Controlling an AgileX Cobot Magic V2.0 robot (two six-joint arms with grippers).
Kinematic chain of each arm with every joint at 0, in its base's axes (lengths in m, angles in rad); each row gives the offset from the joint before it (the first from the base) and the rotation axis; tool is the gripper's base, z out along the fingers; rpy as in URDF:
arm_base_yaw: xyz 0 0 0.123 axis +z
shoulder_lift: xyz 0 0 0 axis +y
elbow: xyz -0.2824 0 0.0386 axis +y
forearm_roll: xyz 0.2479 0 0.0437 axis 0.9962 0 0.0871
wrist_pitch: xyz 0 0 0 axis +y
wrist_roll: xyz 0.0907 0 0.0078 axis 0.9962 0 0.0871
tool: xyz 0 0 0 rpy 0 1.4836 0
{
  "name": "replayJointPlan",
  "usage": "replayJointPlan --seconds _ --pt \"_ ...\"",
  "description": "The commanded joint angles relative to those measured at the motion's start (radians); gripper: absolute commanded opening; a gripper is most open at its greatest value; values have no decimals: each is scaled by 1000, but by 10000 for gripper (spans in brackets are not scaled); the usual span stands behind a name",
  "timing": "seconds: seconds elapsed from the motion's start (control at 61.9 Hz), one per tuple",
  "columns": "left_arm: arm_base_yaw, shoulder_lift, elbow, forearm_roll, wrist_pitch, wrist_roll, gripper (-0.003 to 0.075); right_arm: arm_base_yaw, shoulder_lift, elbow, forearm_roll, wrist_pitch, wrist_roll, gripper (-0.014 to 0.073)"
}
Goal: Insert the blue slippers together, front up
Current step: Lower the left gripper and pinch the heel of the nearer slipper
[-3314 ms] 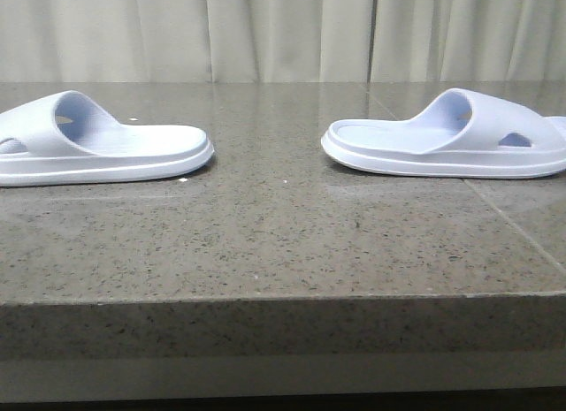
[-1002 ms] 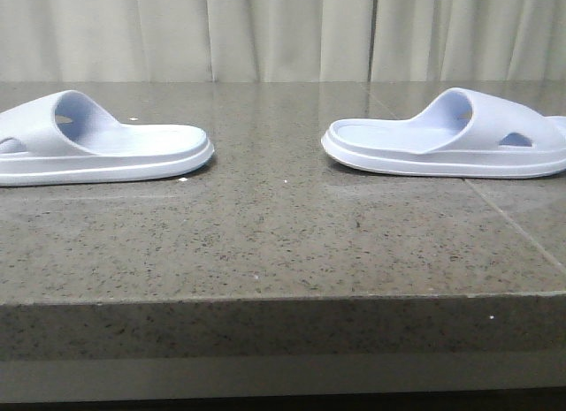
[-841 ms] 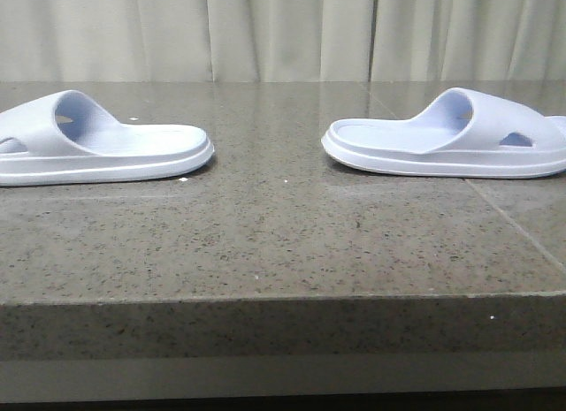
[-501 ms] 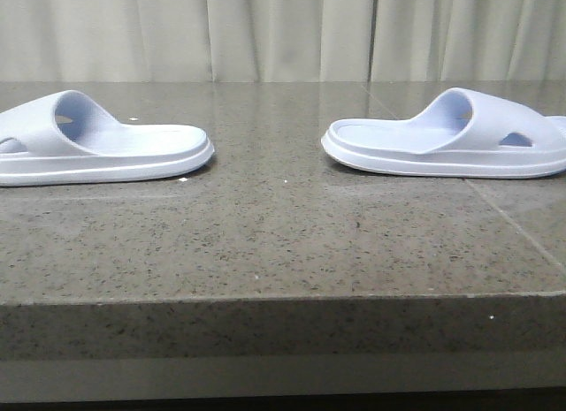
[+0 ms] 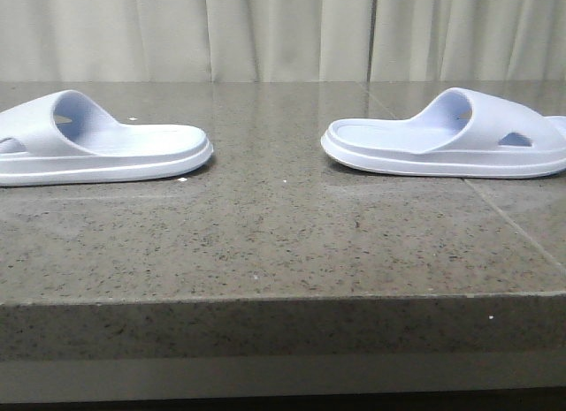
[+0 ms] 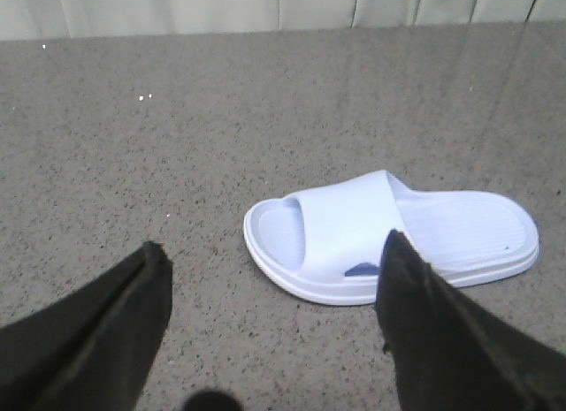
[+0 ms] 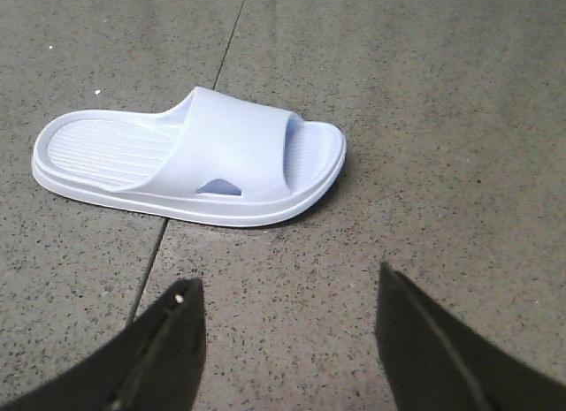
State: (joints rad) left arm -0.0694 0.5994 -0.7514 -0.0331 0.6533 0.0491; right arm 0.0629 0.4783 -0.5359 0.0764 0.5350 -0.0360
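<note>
Two pale lavender-blue slippers lie flat on the speckled stone table, soles down and far apart. The left slipper point(image 5: 97, 150) sits at the left edge of the front view, the right slipper point(image 5: 451, 141) at the right, their heels toward each other. Neither gripper shows in the front view. In the left wrist view my left gripper point(image 6: 274, 256) is open and empty, hovering short of the left slipper point(image 6: 389, 230). In the right wrist view my right gripper point(image 7: 287, 283) is open and empty, short of the right slipper point(image 7: 190, 159).
The stone table's front edge point(image 5: 283, 296) runs across the front view. A thin seam point(image 5: 504, 216) crosses the table at the right, passing under the right slipper. Pale curtains point(image 5: 283, 31) hang behind the table.
</note>
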Motion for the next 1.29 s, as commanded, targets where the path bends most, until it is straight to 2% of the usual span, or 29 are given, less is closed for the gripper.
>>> replayJointPlan --seconds 0.0,0.129,0.275,0.404,0.437,0.517,0.614,0.808,1.132,1.277 --pt "-6 86 -92 54 20 -10 492 -6 13 -35 -10 -70 0 454" --pt "25 227 -161 182 97 -92 493 -6 13 -35 -10 -69 0 454" --pt "149 376 -239 109 181 -81 492 -6 13 -35 -10 -69 0 454" --pt "304 525 -306 -148 218 111 492 -6 13 -35 -10 -69 0 454" --pt "350 572 -322 -276 228 201 492 -6 13 -35 -10 -69 0 454" --pt "420 636 -337 -473 247 322 492 -6 13 -35 -10 -69 0 454" --pt "464 716 -348 -627 270 425 493 -6 13 -35 -10 -70 0 454" --pt "460 872 -348 -830 276 543 492 -6 13 -35 -10 -70 0 454" --pt "405 1011 -348 -944 272 654 492 -6 13 -35 -10 -70 0 454" --pt "389 1051 -348 -966 266 657 484 -6 13 -35 -10 -70 0 454"
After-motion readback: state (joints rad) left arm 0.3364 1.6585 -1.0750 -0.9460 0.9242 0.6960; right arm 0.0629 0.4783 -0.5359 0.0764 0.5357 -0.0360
